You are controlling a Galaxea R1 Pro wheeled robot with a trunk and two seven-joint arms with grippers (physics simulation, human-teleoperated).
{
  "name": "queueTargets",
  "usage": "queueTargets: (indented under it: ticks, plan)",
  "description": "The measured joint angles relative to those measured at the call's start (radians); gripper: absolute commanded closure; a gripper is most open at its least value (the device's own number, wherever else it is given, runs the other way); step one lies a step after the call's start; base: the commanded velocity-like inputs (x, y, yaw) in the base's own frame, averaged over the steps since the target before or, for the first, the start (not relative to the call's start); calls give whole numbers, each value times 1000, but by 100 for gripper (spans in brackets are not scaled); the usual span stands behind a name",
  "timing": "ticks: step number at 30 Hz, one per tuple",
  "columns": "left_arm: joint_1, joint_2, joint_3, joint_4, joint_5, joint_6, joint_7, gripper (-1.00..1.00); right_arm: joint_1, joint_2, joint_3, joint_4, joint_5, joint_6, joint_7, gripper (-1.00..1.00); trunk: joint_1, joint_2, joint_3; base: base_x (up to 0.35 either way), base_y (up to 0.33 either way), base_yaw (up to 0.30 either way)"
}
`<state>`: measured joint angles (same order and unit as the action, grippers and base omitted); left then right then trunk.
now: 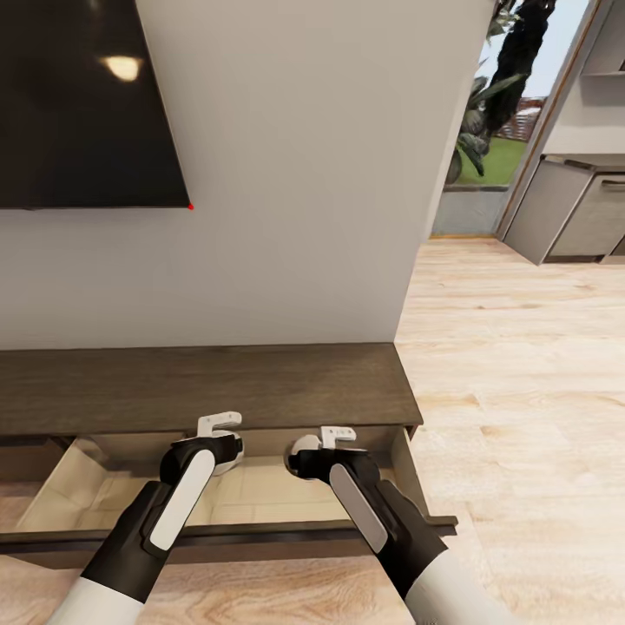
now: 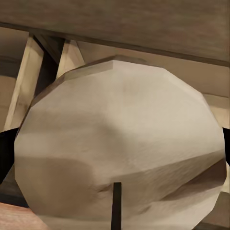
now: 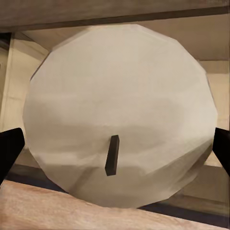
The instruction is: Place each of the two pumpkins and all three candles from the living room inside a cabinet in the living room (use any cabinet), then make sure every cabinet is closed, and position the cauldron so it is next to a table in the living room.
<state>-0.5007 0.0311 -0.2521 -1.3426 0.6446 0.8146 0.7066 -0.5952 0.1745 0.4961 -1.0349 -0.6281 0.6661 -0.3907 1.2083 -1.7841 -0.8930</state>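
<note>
**Both arms over the open cabinet drawer, a pale candle in each tool**

Both arms reach forward and down from the bottom of the head view, forearms angled inward over the pulled-out drawer of the cabinet. Left tool and right tool sit side by side just below the cabinet's front edge, above the drawer's pale beige inside.

Left tool clamped on a pale round candle with a short dark wick, seen end-on in the left wrist view; dark fingers press at either side. Right tool likewise closed on a second candle, dark fingertips at its two flanks.

In the head view, only slivers of white show past each wrist, the rest hidden by the arms. Cannot tell whether either candle touches the drawer floor. Drawer's inside partly hidden by the left forearm. Above the cabinet, a dark screen on the wall, cropped at the frame edge.
</note>
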Motion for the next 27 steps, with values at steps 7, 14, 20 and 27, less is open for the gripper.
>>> queueTargets:
  ticks: [7,14,20,27]
  plan:
    - [0,-1,-7,1,14,4,-11,100,-40,0,1,65,0,-68,0,100,0,0,0,0,0,0]
    - [0,-4,-8,1,19,11,-11,100,-51,0,3,81,0,-83,2,100,27,-49,-22,0,0,0]
    - [0,-33,-13,39,14,10,-9,100,-51,0,4,83,-1,-87,2,100,50,-91,-41,0,0,0]
    - [-2,-62,-18,68,-1,-2,-9,100,-64,0,4,111,1,-84,0,100,77,-140,-63,0,0,0]
